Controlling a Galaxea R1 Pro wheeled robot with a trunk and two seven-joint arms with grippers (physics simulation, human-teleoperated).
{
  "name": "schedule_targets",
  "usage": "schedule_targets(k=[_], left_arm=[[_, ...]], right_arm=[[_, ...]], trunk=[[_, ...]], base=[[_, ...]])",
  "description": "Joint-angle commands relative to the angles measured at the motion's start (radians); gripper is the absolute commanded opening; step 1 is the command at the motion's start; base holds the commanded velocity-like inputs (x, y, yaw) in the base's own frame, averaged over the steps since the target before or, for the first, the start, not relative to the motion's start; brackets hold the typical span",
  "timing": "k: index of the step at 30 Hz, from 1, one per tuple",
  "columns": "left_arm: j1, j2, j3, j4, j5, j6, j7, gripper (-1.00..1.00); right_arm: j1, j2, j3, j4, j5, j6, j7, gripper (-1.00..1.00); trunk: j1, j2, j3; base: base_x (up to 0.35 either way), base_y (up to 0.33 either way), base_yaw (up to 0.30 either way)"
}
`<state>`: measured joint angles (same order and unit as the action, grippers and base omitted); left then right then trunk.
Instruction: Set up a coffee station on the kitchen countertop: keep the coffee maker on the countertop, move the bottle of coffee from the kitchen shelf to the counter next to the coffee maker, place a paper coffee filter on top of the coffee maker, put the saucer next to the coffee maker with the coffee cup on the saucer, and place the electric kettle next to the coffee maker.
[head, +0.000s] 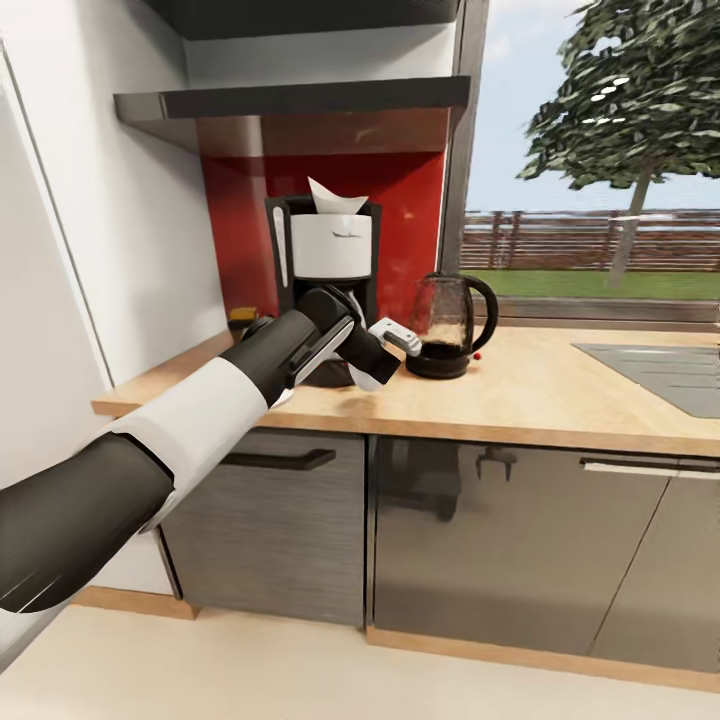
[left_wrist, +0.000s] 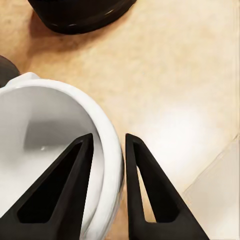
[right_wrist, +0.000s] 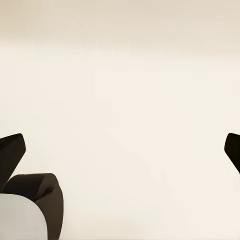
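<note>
Wood desk (head: 560, 385) carries most of the station already. Status, judged from current layout:

- Coffee maker (head: 328, 265): on desk against red backsplash. Done.
- Filter (head: 335, 197): white paper sits on top of maker. Done.
- Kettle (head: 447, 325): on desk just beside maker, on the window side. Done.
- Cup (left_wrist: 47, 150): white, held by left gripper (left_wrist: 107, 142). Left wrist view shows one finger inside the bowl, the other outside, rim wall pinched between them. Cup is low over the desk surface, near the dark round base of the kettle or maker; cannot tell which. In head view the left arm reaches across in front of the maker base, hiding the cup.
- Saucer: cannot confirm; a pale sliver under the forearm in head view may be it. Cup-on-saucer step appears to be in hand, approx. final placement.
- Coffee bottle: not confirmed. Small yellow-topped item (head: 241, 320) stands beside the maker at the wall side; too hidden to ID. Shelf (head: 290, 100) above looks bare from this angle.

Right gripper: fingers (right_wrist: 11, 150) spread wide at the frame edges of right wrist view, holding nothing, facing a plain pale surface.

Remaining, est.: seat cup, release, verify bottle.
</note>
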<state>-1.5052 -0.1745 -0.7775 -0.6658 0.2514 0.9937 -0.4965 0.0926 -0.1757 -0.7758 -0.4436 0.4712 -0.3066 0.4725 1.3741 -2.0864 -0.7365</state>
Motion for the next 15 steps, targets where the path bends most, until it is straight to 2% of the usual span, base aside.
schedule_targets(k=[1,8,15], left_arm=[[-0.001,0.0,-0.002,0.0,0.002,0.003,0.001,-1.0],[-0.001,0.0,-0.001,0.0,0.002,0.003,0.001,-1.0],[-0.001,0.0,0.0,-0.002,0.002,0.003,0.001,-1.0]], right_arm=[[-0.001,0.001,-0.008,-0.001,0.01,-0.005,0.006,1.0],[-0.001,0.001,-0.008,-0.001,0.01,-0.005,0.006,1.0],[-0.001,0.001,-0.008,-0.001,0.01,-0.005,0.006,1.0]], trunk=[[0.0,0.0,-0.001],[0.0,0.0,-0.001],[0.0,0.0,-0.001]], base=[[-0.187,0.0,0.004],[-0.121,-0.007,0.038],[-0.02,-0.001,0.216]])
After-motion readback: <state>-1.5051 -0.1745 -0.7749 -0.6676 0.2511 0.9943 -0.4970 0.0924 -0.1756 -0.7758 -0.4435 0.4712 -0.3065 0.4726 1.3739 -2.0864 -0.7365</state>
